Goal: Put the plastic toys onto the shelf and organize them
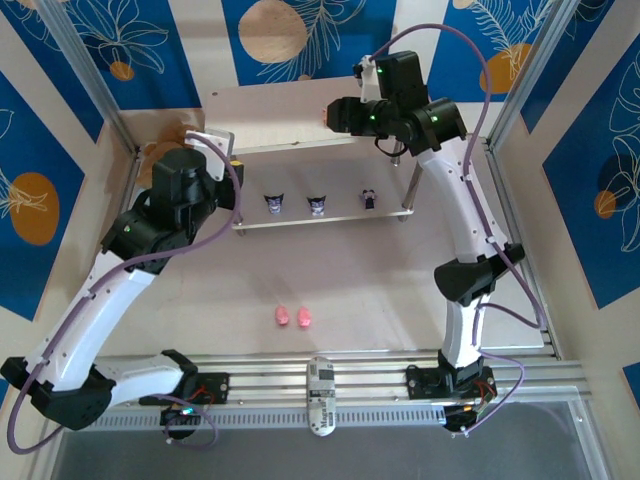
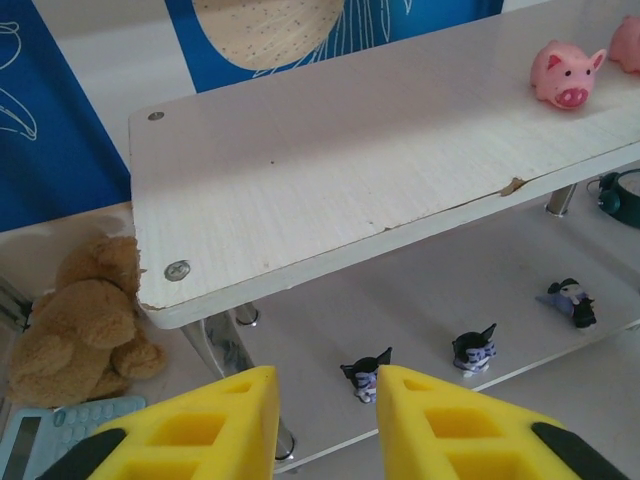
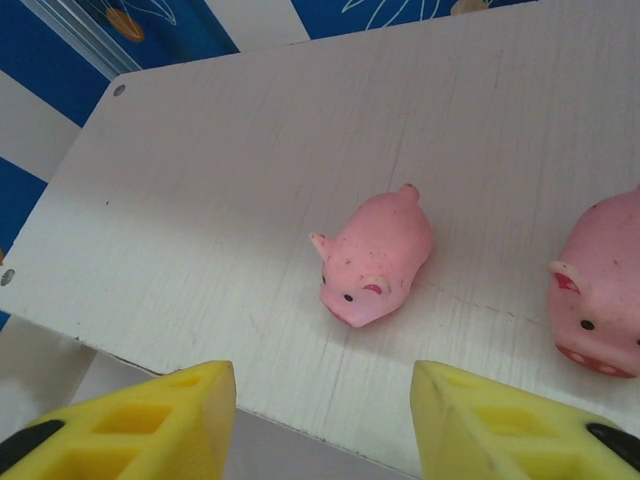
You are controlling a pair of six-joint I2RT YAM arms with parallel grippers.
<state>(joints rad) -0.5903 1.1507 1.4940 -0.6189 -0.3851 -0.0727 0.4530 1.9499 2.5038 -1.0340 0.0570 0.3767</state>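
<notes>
Risk is the right tool, spread wide and empty, clipping that pig near the shelf edge and knocking it off.

My overhead camera sits above and behind my two bases, looking down and forward across the bench to the shelf at the far side. My left wrist camera is near the shelf's left end, a little above its top board, facing obliquely down along both boards. My right wrist camera hangs close over the top board, tilted down at it. Both wrist views share that top board and its pink pigs. The overhead and left wrist views share the three dark figurines on the lower board.
</notes>
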